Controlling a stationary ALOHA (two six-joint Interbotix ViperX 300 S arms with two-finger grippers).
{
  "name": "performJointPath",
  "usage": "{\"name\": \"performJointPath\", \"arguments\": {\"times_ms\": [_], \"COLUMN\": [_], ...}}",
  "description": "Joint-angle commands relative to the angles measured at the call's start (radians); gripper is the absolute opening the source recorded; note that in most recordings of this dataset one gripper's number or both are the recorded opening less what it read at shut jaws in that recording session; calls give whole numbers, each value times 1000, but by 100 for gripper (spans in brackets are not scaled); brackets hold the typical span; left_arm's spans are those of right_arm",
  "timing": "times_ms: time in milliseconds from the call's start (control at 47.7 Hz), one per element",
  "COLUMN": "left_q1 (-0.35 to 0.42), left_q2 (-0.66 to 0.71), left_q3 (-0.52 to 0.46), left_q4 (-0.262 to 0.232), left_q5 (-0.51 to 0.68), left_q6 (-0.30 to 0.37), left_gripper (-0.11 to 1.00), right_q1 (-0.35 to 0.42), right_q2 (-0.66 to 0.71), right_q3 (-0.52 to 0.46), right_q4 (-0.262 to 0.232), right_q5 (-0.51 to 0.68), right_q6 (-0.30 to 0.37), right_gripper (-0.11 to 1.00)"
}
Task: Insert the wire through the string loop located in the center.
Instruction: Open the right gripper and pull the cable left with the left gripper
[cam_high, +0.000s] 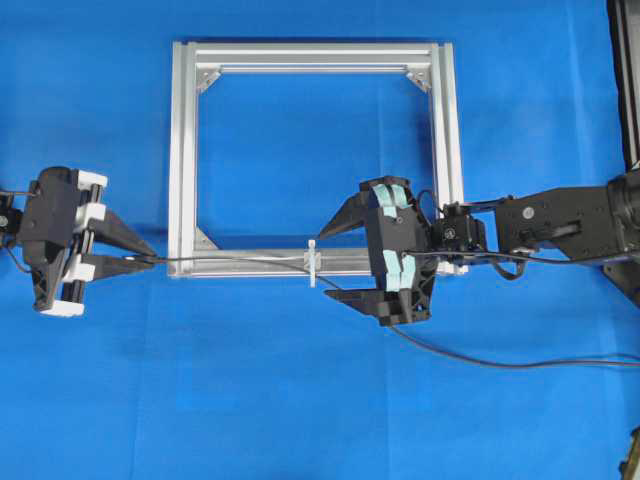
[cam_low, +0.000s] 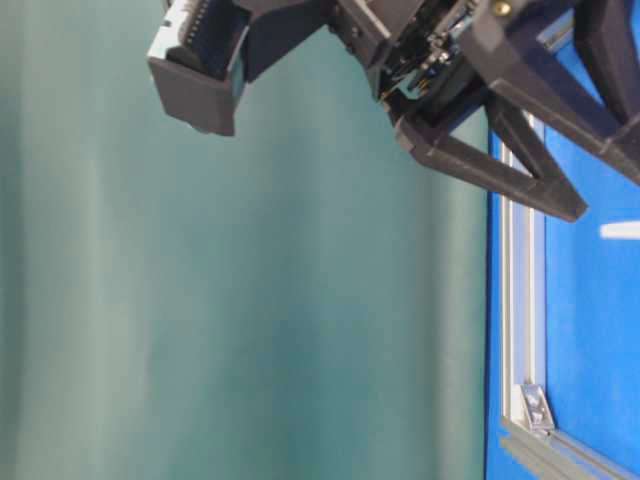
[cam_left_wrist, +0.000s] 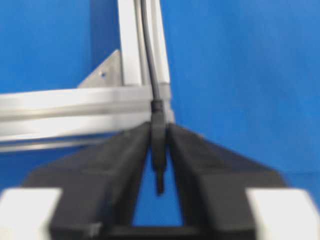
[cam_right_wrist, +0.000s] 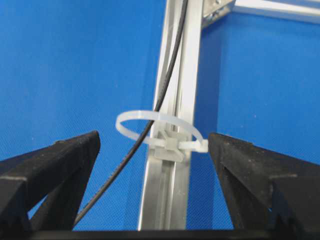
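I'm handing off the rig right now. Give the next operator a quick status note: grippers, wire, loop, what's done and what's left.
Left gripper: jaws shut on the wire's plug end, at the aluminium frame's near corner.
Right gripper: jaws wide open, empty, straddling the string loop on the frame's front bar.
Wire: runs from the left gripper along the front bar, through the loop, then trails off past the right arm.
Done: wire is threaded through the center loop.
Left: probably just release the plug and back both arms away.

Left gripper (cam_high: 140, 258): fingers closed together, pinching a thin plug between the tips (confirmed in the wrist view), arm extended from the left edge. Right gripper (cam_high: 340, 260): fingers spread wide, nothing between them, wrist tilted.
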Motion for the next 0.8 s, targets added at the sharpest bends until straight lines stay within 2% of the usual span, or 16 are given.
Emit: {"name": "performJointPath", "arguments": {"times_ms": [0, 168, 251, 482, 775], "left_q1": [14, 54, 74, 77, 77], "left_q2": [-14, -26, -48, -117, -222], "left_q3": [-3, 11, 23, 28, -23], "left_q4": [-5, -5, -5, -5, -2], "left_q5": [-5, 2, 8, 18, 117], "left_q6": [-11, -23, -28, -31, -29], "left_gripper": [31, 80, 92, 93, 93], "right_q1": [2, 3, 3, 2, 2], "right_q2": [-31, -37, -37, -40, -132], "right_q3": [-18, -25, -26, -26, -44], "right_q4": [-2, -2, -2, -2, -2], "right_q5": [3, 32, 35, 57, 150], "right_q6": [2, 2, 2, 0, 0], "right_gripper": [93, 93, 93, 93, 93]}}
